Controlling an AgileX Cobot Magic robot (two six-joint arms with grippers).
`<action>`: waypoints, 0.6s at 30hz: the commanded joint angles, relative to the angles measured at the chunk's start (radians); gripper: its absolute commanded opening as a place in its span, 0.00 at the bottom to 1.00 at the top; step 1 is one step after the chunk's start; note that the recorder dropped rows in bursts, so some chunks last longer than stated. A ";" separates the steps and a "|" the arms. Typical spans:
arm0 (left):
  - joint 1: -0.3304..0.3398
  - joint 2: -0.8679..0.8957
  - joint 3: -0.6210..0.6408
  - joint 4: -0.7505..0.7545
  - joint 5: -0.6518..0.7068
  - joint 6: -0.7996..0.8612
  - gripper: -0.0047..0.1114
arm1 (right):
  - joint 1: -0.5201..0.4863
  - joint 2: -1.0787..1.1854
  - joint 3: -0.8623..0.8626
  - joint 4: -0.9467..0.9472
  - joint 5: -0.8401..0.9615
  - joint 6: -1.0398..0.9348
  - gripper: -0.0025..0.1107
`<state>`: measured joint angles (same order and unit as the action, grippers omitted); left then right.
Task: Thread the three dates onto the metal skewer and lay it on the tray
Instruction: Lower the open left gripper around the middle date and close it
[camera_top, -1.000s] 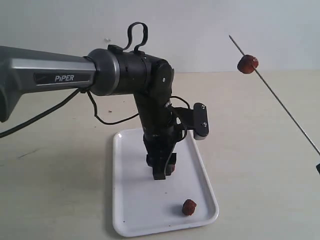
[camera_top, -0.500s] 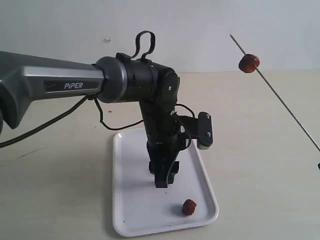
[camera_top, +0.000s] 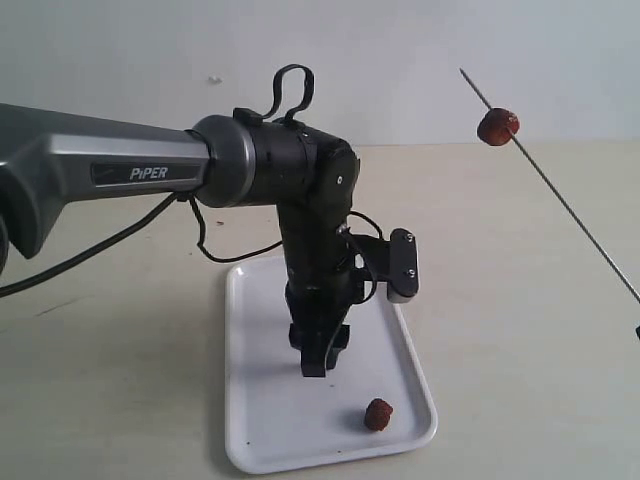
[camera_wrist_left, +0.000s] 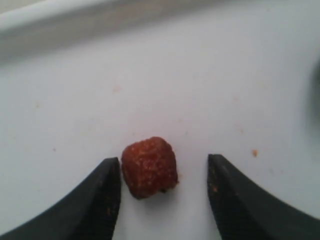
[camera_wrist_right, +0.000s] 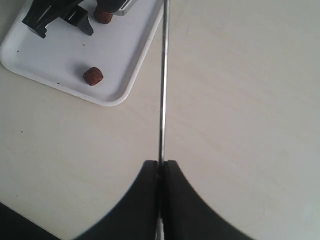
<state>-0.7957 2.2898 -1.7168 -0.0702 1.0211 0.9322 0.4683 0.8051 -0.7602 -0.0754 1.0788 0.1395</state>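
Note:
The white tray (camera_top: 262, 400) lies on the table. One date (camera_top: 378, 413) rests near its front corner. In the left wrist view a second date (camera_wrist_left: 149, 166) lies on the tray (camera_wrist_left: 210, 75) between the fingertips of my open left gripper (camera_wrist_left: 164, 161), close to one finger (camera_wrist_left: 97, 197) and apart from the other. The left gripper (camera_top: 316, 368) points straight down at the tray. My right gripper (camera_wrist_right: 161, 164) is shut on the lower end of the metal skewer (camera_wrist_right: 162, 80). The skewer (camera_top: 560, 195) slants up in the air with a third date (camera_top: 497, 127) threaded near its tip.
The left arm's body and its wrist camera (camera_top: 402, 265) hang over the tray's middle. A black cable (camera_top: 120, 235) loops from the arm over the table. The beige table (camera_top: 520, 380) stretches to the right of the tray, under the skewer.
My left gripper has sunk a little closer to the tray and shifted slightly sideways. The right gripper, the skewer and its date have stayed still.

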 joint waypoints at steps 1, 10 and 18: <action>-0.003 0.004 -0.005 0.007 0.014 -0.020 0.49 | -0.003 0.000 0.005 -0.012 -0.005 -0.008 0.02; -0.003 0.004 -0.005 0.007 -0.022 -0.027 0.49 | -0.003 0.000 0.005 -0.012 -0.005 -0.008 0.02; -0.003 0.004 -0.005 0.005 -0.027 -0.042 0.31 | -0.003 0.000 0.005 -0.012 -0.005 -0.008 0.02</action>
<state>-0.7957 2.2898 -1.7168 -0.0666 0.9978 0.9020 0.4683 0.8051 -0.7602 -0.0754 1.0788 0.1395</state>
